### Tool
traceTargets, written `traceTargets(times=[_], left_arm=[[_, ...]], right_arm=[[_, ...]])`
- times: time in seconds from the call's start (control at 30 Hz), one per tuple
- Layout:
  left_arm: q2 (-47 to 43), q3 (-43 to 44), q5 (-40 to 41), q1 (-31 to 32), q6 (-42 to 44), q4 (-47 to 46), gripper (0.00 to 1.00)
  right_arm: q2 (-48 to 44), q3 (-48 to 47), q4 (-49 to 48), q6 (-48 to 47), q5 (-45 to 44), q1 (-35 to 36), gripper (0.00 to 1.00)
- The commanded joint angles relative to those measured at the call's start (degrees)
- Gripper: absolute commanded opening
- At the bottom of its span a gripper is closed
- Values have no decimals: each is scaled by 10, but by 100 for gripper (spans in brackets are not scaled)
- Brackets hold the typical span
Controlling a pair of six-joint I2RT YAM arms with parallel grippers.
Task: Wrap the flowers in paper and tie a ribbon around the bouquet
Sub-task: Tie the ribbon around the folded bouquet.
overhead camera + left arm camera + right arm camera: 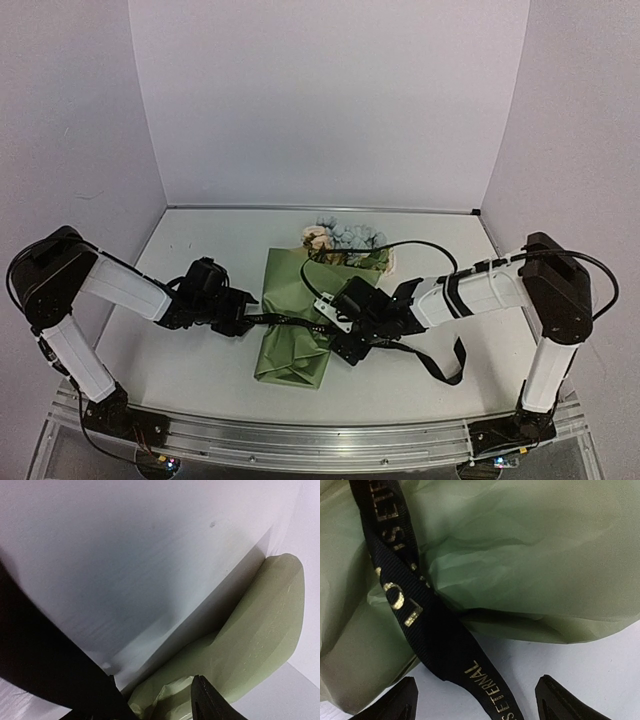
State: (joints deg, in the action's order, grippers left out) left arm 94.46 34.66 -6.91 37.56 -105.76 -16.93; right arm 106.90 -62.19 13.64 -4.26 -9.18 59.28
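My right pincer point(475, 692) stands released, with the black lettered ribbon point(437, 642) lying loose between its fingers. My left pincer point(155, 697) is at the ribbon, just left of the olive paper point(260, 630); I cannot tell whether it grips. The bouquet point(293, 325) lies at the middle of the desk point(200, 250), flowers point(335, 240) at its far end.

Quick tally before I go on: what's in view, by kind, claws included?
flowers: 1 bunch
paper: 1 sheet
ribbon: 1
Claws: 2, the left claw and the right claw
Total: 5
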Motion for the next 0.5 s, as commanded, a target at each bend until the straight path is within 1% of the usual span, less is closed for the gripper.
traceTargets(times=[0.0, 0.07, 0.17, 0.23, 0.3, 0.33, 0.37, 0.47], left_arm=[[23, 17, -1, 0, -3, -15, 38], [26, 17, -3, 0, 1, -17, 27], [28, 15, -5, 0, 7, -17, 13], [30, 15, -5, 0, 11, -18, 6], [33, 15, -8, 0, 15, -21, 2], [33, 16, -10, 0, 18, -21, 1], [34, 16, -11, 0, 19, -21, 0], [26, 14, -7, 0, 28, -16, 0]], right_arm=[[22, -30, -19, -2, -48, 6, 80], [33, -36, -19, 4, -55, 6, 76], [49, -44, -20, 13, -66, 6, 69], [57, -49, -21, 18, -70, 7, 63], [61, -50, -24, 22, -80, 8, 54], [63, -51, -25, 24, -85, 8, 50], [63, -50, -27, 26, -89, 8, 43], [59, -49, -28, 35, -108, 8, 18]])
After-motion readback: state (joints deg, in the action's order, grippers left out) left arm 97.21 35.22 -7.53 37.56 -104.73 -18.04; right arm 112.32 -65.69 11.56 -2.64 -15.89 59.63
